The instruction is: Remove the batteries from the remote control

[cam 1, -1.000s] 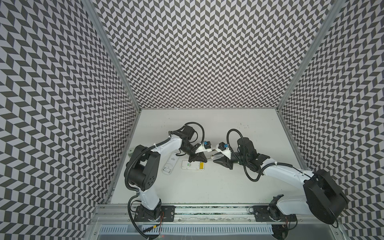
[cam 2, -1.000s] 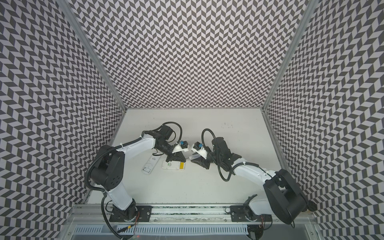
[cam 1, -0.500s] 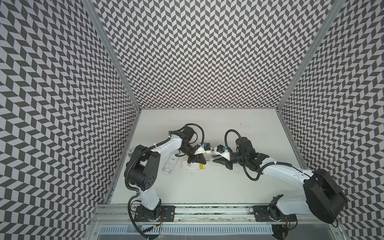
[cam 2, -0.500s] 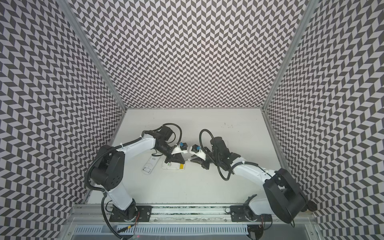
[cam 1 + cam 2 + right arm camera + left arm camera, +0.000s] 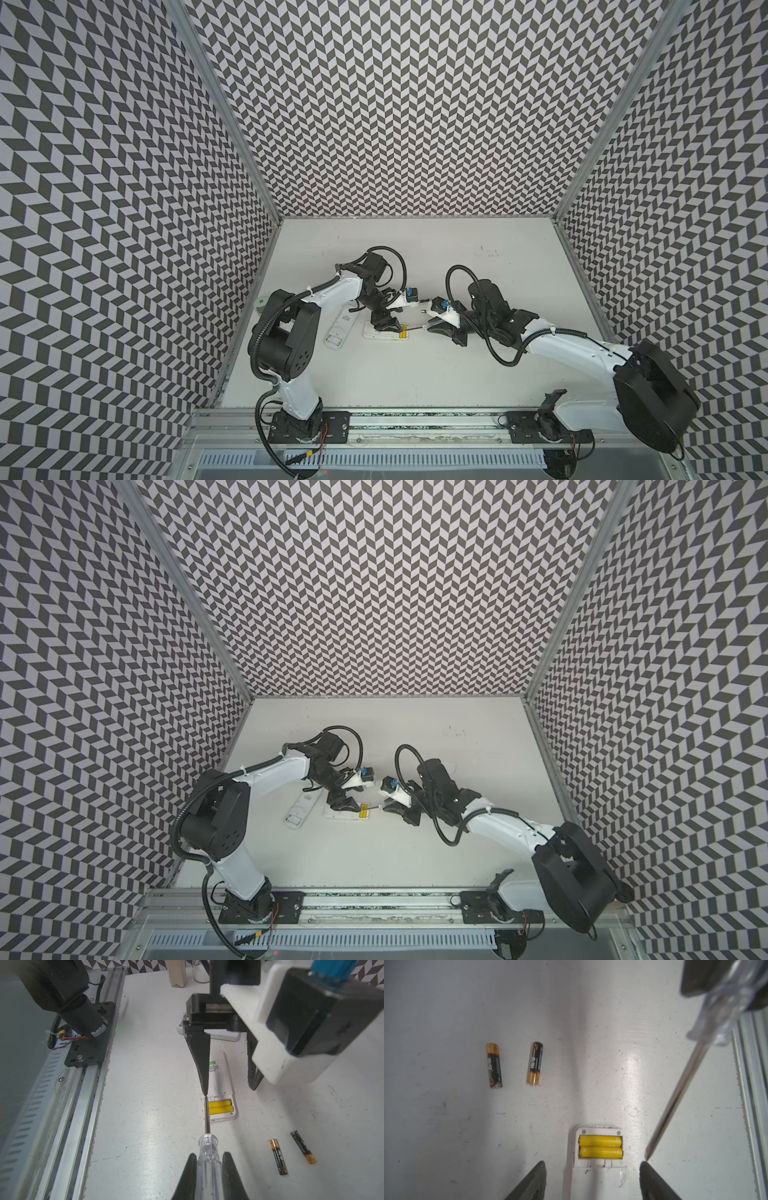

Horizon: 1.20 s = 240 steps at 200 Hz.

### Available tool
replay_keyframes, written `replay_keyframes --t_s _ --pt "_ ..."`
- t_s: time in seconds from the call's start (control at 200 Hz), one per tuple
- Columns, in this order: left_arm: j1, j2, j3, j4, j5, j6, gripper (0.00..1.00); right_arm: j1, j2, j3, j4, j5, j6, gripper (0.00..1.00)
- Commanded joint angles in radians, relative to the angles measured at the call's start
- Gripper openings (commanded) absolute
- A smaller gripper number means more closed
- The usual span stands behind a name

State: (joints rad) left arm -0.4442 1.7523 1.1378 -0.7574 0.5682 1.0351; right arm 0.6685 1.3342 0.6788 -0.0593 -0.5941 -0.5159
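Observation:
The white remote control lies back-up with its compartment uncovered. Two yellow batteries sit side by side inside it. Two black batteries with gold ends lie loose on the table beside it. My left gripper is open, one finger on each side of the remote. My right gripper is shut on the clear handle of a screwdriver. The screwdriver's tip is in the air near the compartment, close to a left fingertip.
A second long white piece lies left of the remote. A small round object sits against the left wall. The metal rail with both arm bases runs along the front edge. The patterned walls enclose three sides.
My left gripper has opened over the remote. The right gripper, holding the screwdriver, has shifted slightly left toward the remote.

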Motion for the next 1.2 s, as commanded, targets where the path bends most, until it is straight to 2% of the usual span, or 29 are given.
replay_keyframes --t_s 0.0,0.225,0.441,0.576,0.726,0.826,0.996,1.197 --pt "0.012 0.01 -0.011 0.034 -0.063 0.004 0.77 0.02 0.033 0.037 -0.023 0.002 -0.008 0.0" --pt "-0.001 0.028 -0.042 0.04 0.014 0.001 0.83 0.036 0.105 0.111 -0.09 0.021 0.043 0.0" --pt "-0.005 0.039 -0.092 0.06 -0.037 0.026 0.86 0.036 0.102 0.104 -0.092 0.068 0.073 0.0" --pt "-0.014 0.044 -0.124 0.131 -0.069 0.014 0.86 0.037 0.114 0.104 -0.083 0.08 0.083 0.0" --pt "-0.014 0.06 -0.127 0.154 -0.022 0.007 0.85 0.039 0.129 0.108 -0.077 0.105 0.094 0.0" --pt "-0.025 0.063 -0.151 0.164 -0.033 0.018 0.84 0.042 0.134 0.111 -0.078 0.096 0.103 0.0" --pt "-0.032 0.064 -0.184 0.167 -0.028 0.03 0.76 0.051 0.12 0.087 -0.056 0.111 0.097 0.0" --pt "-0.039 0.049 -0.238 0.171 -0.052 0.045 0.61 0.061 0.123 0.086 -0.057 0.123 0.085 0.0"
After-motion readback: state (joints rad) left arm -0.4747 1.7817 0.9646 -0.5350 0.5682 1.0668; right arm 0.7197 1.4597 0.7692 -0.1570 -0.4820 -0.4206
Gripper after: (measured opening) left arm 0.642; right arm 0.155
